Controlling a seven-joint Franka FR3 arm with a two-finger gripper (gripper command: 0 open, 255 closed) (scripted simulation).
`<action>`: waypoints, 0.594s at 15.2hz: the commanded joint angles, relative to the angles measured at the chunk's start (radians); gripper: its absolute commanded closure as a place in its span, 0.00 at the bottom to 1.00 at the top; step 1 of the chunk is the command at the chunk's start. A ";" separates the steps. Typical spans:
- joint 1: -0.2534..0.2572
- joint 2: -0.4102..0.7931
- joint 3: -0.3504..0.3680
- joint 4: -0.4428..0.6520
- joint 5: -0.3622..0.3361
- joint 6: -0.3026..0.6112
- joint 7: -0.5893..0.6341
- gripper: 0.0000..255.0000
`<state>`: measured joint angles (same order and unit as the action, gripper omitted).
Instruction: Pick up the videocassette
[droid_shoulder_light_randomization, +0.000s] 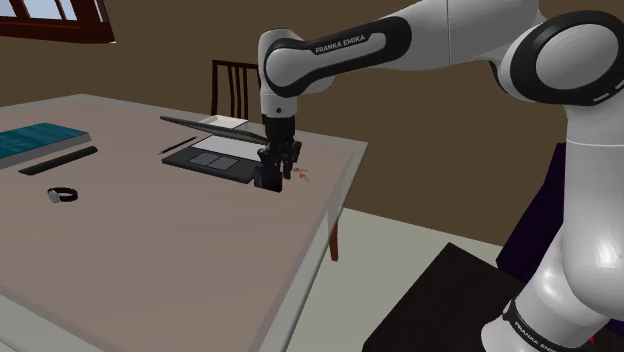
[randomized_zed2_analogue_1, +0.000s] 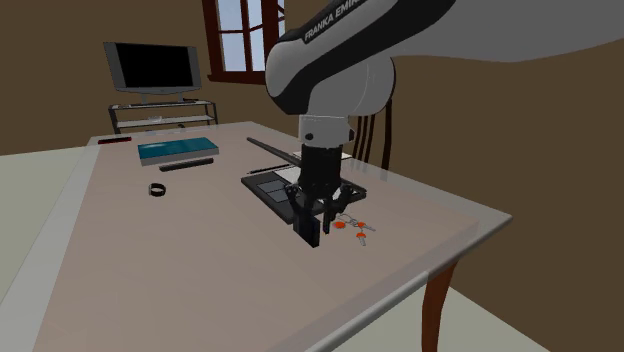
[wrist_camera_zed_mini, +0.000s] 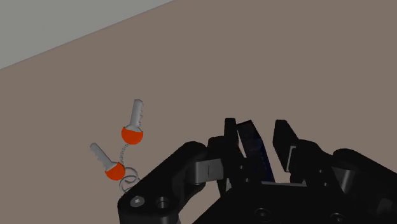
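Clearly the open gripper (wrist_camera_zed_mini: 256, 128) straddles the black videocassette (wrist_camera_zed_mini: 256, 156) across its thin width, beside the orange keys (wrist_camera_zed_mini: 130, 133) on the table (wrist_camera_zed_mini: 286, 63); rigid, light and smooth-shelled, it probably wants a firm, centred pinch.

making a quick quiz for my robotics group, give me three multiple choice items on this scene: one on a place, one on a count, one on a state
1. Where do the keys lie?
A on the table close to the claw
B in a bowl
C on a shelf

2. How many keys hang on the ring?
A one
B two
C four

3. What is the claw's state?
A open, holding nothing
B shut with nothing between
C shut on the videocassette

Answers:
1 A, the wrist view shows them on bare table just beside the claw.
2 B, two orange-headed keys share one ring.
3 A, the fingers stand open around the dark slab between them.
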<state>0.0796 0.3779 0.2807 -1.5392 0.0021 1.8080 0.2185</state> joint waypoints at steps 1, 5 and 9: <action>0.000 0.000 0.000 -0.002 0.000 0.002 0.000 1.00; 0.000 0.000 0.000 -0.001 0.000 0.001 0.000 1.00; 0.000 -0.001 0.000 0.011 0.000 -0.011 0.001 1.00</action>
<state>0.0796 0.3767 0.2808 -1.5362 0.0022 1.8041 0.2186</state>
